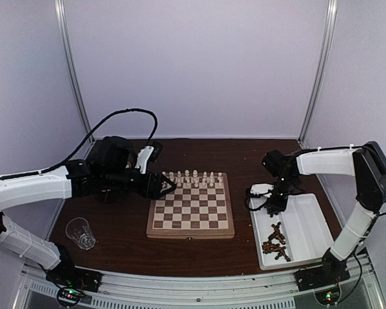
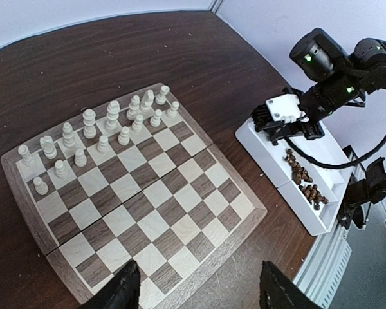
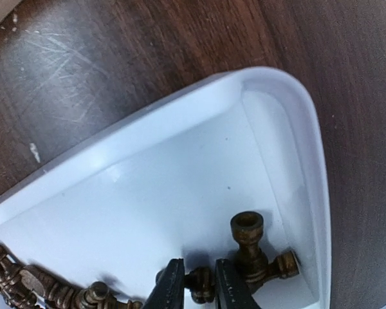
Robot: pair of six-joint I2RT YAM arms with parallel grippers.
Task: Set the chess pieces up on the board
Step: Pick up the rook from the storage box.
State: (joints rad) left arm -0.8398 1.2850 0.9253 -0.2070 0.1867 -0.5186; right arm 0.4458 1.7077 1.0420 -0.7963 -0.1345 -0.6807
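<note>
White tray (image 1: 307,222) right of the board (image 1: 192,212) holds dark chessmen (image 1: 275,243). The right claw (image 3: 199,286) narrowly straddles one, grip unclear. Left claw (image 2: 202,293) gapes empty beside cream chessmen (image 1: 194,177); plastic cup (image 1: 80,232) near-left on counter (image 1: 244,161).

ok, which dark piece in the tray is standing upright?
None: the hollow-topped one in the tray corner, beside the right gripper, and its neighbours lie on their sides.

board (image 1: 191,215) centre, tray (image 1: 307,222) right, cup (image 1: 80,233) left

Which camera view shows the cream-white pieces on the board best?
The left wrist view: the cream-white pieces stand large and separate in two rows. The top external view shows them small; the right wrist view shows none.
</note>
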